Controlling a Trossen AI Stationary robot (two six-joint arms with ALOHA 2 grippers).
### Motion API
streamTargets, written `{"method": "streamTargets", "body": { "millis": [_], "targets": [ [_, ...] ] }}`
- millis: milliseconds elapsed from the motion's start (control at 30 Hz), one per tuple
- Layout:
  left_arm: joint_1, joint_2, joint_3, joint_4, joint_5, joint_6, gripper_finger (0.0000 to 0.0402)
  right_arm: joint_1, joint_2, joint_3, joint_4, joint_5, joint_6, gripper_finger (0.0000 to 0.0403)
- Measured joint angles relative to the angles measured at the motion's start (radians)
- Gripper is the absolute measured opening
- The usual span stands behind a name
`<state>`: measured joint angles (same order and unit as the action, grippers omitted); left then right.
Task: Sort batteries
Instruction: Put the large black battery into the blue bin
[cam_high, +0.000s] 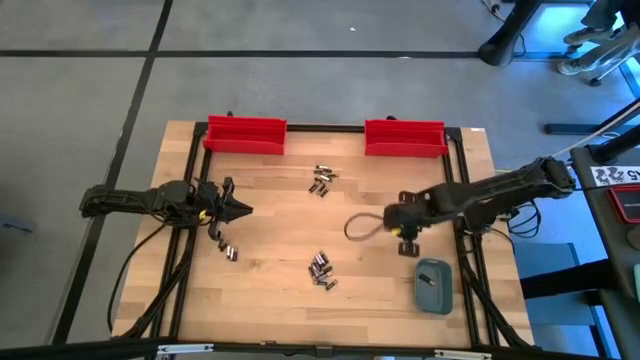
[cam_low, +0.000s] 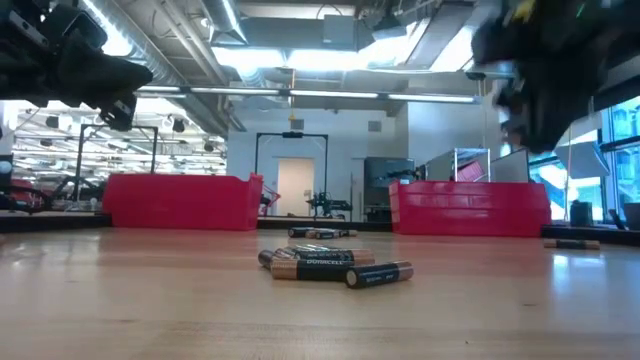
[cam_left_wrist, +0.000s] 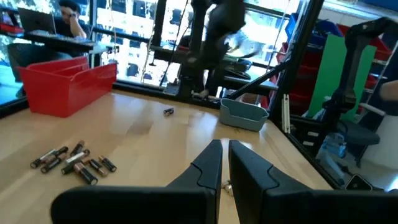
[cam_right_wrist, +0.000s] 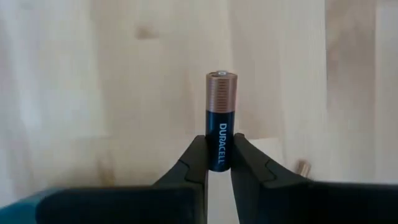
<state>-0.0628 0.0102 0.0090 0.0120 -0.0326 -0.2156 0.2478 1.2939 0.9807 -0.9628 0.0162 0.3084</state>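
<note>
My right gripper (cam_high: 405, 228) hangs above the table's right middle, shut on one battery (cam_right_wrist: 221, 118), black with a copper end. Loose batteries lie in clusters on the wood: one far of centre (cam_high: 320, 180), one near of centre (cam_high: 320, 268) (cam_low: 330, 262), and a few by the left arm (cam_high: 228, 250). My left gripper (cam_high: 235, 210) (cam_left_wrist: 224, 155) stands shut and level at the table's left, holding nothing. In the low view the right gripper (cam_low: 530, 80) shows only as a dark blur. My right gripper pinches the battery's black end (cam_right_wrist: 221, 158) between its two fingertips (cam_right_wrist: 196, 155). The battery lies in line with the fingers, its copper end (cam_right_wrist: 221, 84) pointing away from them and down toward the table. It is lifted clear of the wood.
Two red bins (cam_high: 245, 135) (cam_high: 405, 138) stand along the far edge. A grey-blue case (cam_high: 433, 285) (cam_left_wrist: 244, 115) lies near the right front corner. A single battery (cam_left_wrist: 168, 111) (cam_low: 570, 243) lies below the right gripper. A black frame rail (cam_high: 320, 128) borders the table.
</note>
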Motion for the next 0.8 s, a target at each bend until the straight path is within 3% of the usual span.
{"method": "streamTargets", "body": {
  "millis": [133, 400, 600, 800],
  "targets": [
    [0.0, 0.003, 0.0, 0.0, 0.0, -0.044, 0.002, 0.175, -0.001, 0.105, -0.105, 0.024, 0.108, 0.0037],
    [0.0, 0.003, 0.0, 0.0, 0.0, -0.038, 0.002, 0.486, 0.0, 0.13, -0.178, -0.107, 0.509, 0.0037],
    [0.0, 0.003, 0.0, 0.0, 0.0, -0.036, 0.002, 0.644, -0.001, 0.106, -0.132, -0.119, 0.785, 0.0037],
    [0.0, 0.003, 0.0, 0.0, 0.0, -0.036, 0.002, 0.734, 0.0, 0.025, -0.04, -0.113, 0.941, 0.0037]
  ]
}}
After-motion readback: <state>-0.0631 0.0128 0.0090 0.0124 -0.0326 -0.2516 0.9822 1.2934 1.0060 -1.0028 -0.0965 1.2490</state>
